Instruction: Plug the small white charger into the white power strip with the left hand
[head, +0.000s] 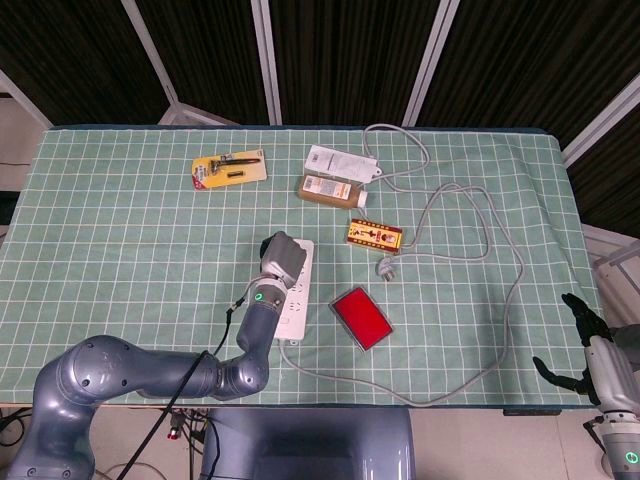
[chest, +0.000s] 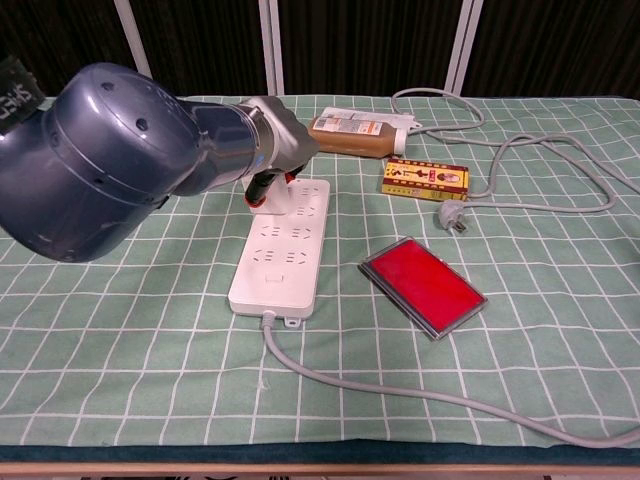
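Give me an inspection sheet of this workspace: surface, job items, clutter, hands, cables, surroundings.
Surface: table under a green cloth with a white grid.
Job items: long white power strip lies flat near the table's middle; small white charger sits at the strip's far end under the left hand; whether it is fully seated cannot be told.
Clutter: flat red case, yellow and red box, brown bottle lying on its side, yellow card pack, another white power strip lying face down.
Hands: left hand is over the charger; right hand hangs off the table's right edge, holding nothing.
Cables: grey cord runs from the strip, looping to a loose plug.
Surroundings: dark curtain panels behind.
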